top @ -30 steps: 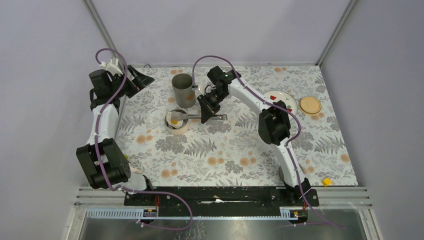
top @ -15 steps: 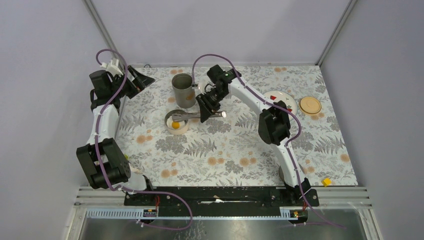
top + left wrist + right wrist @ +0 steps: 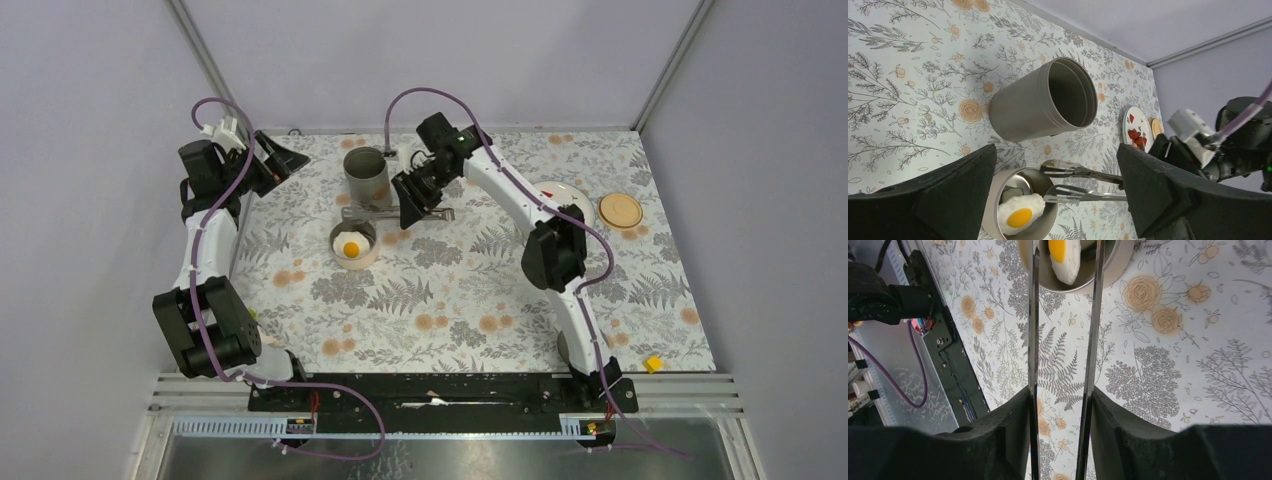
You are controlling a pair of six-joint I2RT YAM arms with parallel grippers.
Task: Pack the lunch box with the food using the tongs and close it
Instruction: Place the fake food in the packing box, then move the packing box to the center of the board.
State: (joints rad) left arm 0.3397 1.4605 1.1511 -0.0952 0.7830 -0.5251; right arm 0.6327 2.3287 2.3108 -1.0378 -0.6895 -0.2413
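The fried egg [image 3: 351, 246] lies in the low round lunch box bowl [image 3: 336, 257], which sits in front of a tall grey cylinder [image 3: 367, 178]. My right gripper [image 3: 412, 205] is part open around the silver tongs [image 3: 445, 213]. The two tong arms [image 3: 1033, 340] stand spread apart, and their tips hover at the bowl's [image 3: 1118, 260] rim on either side of the egg [image 3: 1065, 260], not pinching it. My left gripper [image 3: 275, 160] hangs open at the back left and holds nothing. From there it looks down on the egg [image 3: 1018, 215] and the tongs [image 3: 1083, 182].
A white plate [image 3: 560, 195] with red pieces stands at the back right, and a round tan lid [image 3: 621, 211] lies beside it. A small yellow piece [image 3: 652, 364] rests near the front right edge. The flowered cloth covers the table.
The tongs have sprung apart and let go of the egg, which now lies in the bowl. My right gripper has drawn the tongs toward the back, off the bowl.
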